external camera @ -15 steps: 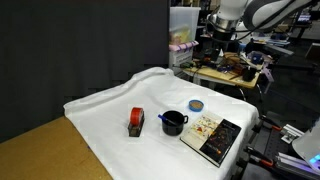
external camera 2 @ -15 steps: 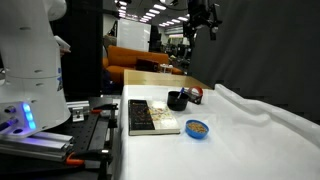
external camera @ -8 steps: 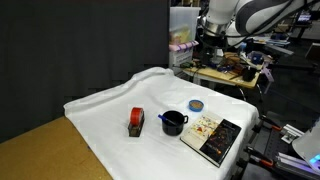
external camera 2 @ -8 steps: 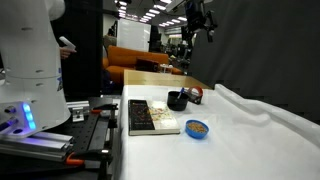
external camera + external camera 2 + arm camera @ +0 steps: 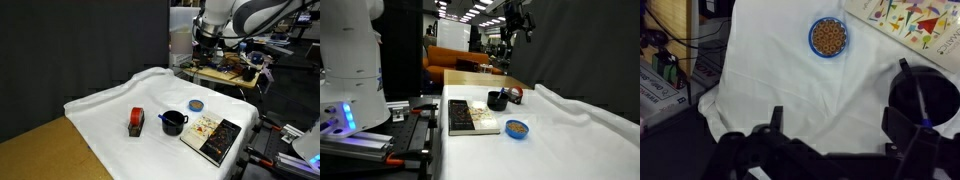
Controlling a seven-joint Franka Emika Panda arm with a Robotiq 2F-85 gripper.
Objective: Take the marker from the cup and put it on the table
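The dark navy cup (image 5: 174, 122) stands on the white-draped table (image 5: 110, 105), between a red-and-black block and a book. It also shows in the exterior view (image 5: 497, 100) and at the right edge of the wrist view (image 5: 925, 95). The marker (image 5: 924, 106) shows as a slim stick standing inside the cup. My gripper (image 5: 207, 38) hangs high above the table's far side, open and empty, well away from the cup. It also shows in an exterior view (image 5: 516, 25). In the wrist view its fingers (image 5: 837, 125) frame bare cloth.
A red-and-black block (image 5: 136, 121) stands beside the cup. A small blue bowl (image 5: 196, 104) and a colourful book (image 5: 212, 137) lie close by. A bare tan wooden corner (image 5: 40, 150) shows. Cluttered benches stand behind the table, and a dark curtain hangs at the back.
The arm has shifted the gripper sideways, high above the table, towards the cloth. The cup, marker and other objects have not moved.
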